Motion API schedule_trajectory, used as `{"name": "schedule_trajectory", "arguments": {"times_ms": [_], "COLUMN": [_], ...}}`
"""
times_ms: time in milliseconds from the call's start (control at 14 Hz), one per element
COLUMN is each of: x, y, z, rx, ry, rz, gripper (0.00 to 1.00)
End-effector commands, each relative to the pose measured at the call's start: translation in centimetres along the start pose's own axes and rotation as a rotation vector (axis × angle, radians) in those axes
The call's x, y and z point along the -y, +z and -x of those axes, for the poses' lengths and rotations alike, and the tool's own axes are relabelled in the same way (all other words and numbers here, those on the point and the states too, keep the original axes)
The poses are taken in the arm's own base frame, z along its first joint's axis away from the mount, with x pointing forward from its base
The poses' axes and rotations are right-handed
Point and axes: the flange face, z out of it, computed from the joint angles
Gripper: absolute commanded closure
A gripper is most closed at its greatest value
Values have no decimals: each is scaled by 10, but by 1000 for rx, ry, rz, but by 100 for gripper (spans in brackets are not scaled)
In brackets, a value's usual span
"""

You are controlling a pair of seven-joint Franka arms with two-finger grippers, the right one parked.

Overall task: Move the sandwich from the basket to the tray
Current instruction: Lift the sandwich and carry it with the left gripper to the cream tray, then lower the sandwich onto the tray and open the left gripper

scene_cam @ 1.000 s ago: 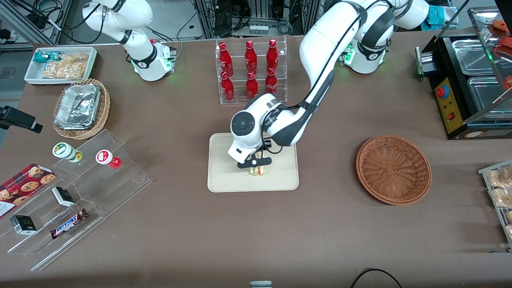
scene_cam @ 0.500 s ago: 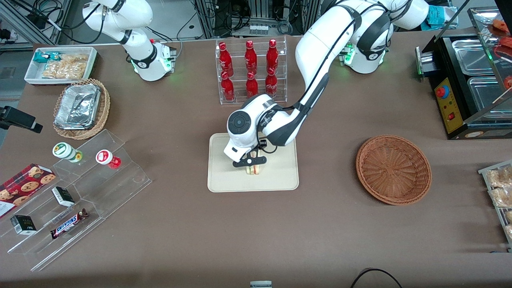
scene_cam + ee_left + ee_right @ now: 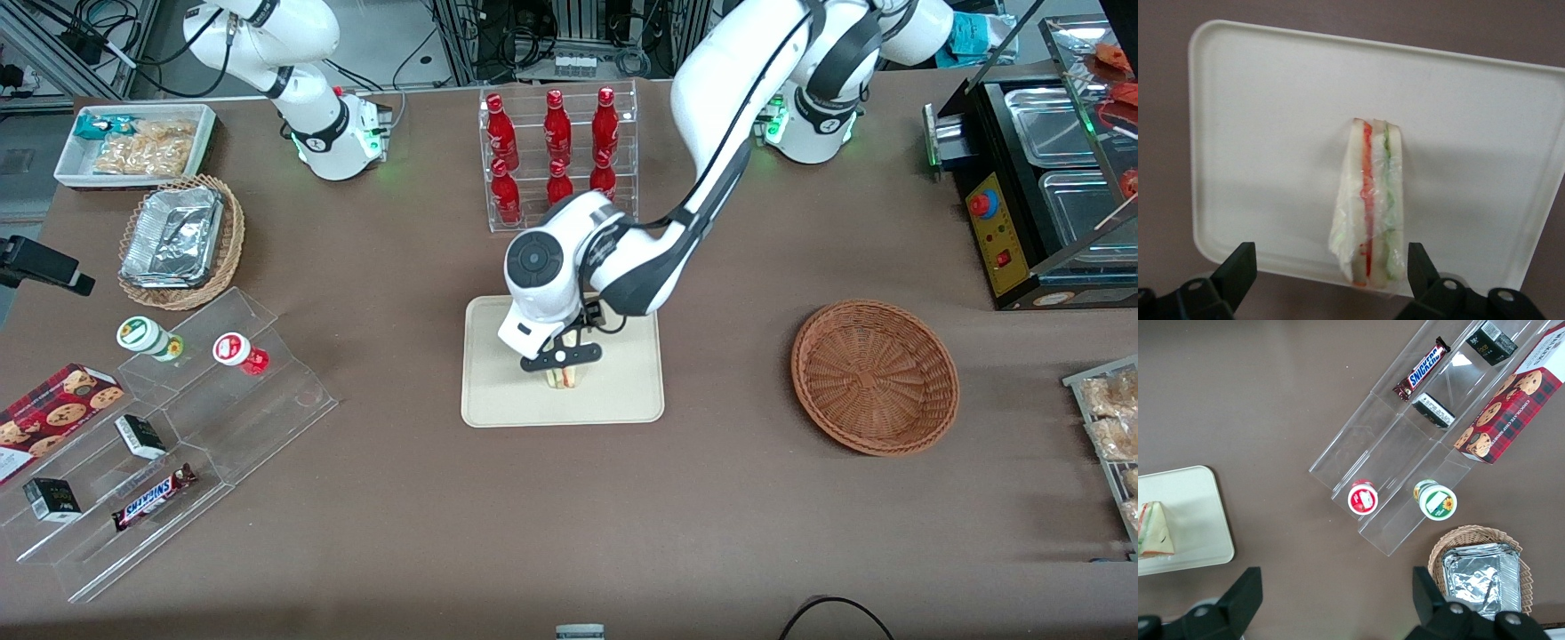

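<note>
I have the tool (image 3: 562,358) over the middle of the tray (image 3: 498,391), just above the sandwich (image 3: 564,378). From the wrist camera its fingers (image 3: 1239,264) stand spread wide, one to each side of the sandwich (image 3: 1371,213), neither touching it; nothing is in its grasp.

The sandwich stands on edge on the tray (image 3: 1271,133), bread slices upright, with the red and green layers showing between them and a clear wrap around it. It sits close to the rim, nearer the tray's edge that faces away from the front camera.

The basket (image 3: 875,376) lies on the brown surface (image 3: 711,516) toward the working arm's end, well apart from the tray, with only bare weave showing inside.

A clear rack of red bottles (image 3: 556,151) stands farther from the front camera than the tray, partly covered by my arm.

Toward the parked arm's end I see a stepped clear stand (image 3: 178,436) carrying two small cups, dark boxes and a candy bar (image 3: 153,498), with a cookie box (image 3: 44,413) beside it, and a lighter basket holding a foil container (image 3: 173,238).
</note>
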Motion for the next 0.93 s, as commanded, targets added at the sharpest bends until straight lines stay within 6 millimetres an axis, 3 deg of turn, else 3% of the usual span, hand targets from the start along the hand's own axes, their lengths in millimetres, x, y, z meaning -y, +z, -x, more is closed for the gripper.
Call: {"name": "schedule_trajectory", "arguments": {"times_ms": [0,357,857], "x": [33,129,276], "y": [-39,-63,-97], "z": [-3,-43,-68], "rx": [9,18,76], "ry": [-65,-179,-90], "rz": [-68,-72,-57], "gripper": [0,0,0]}}
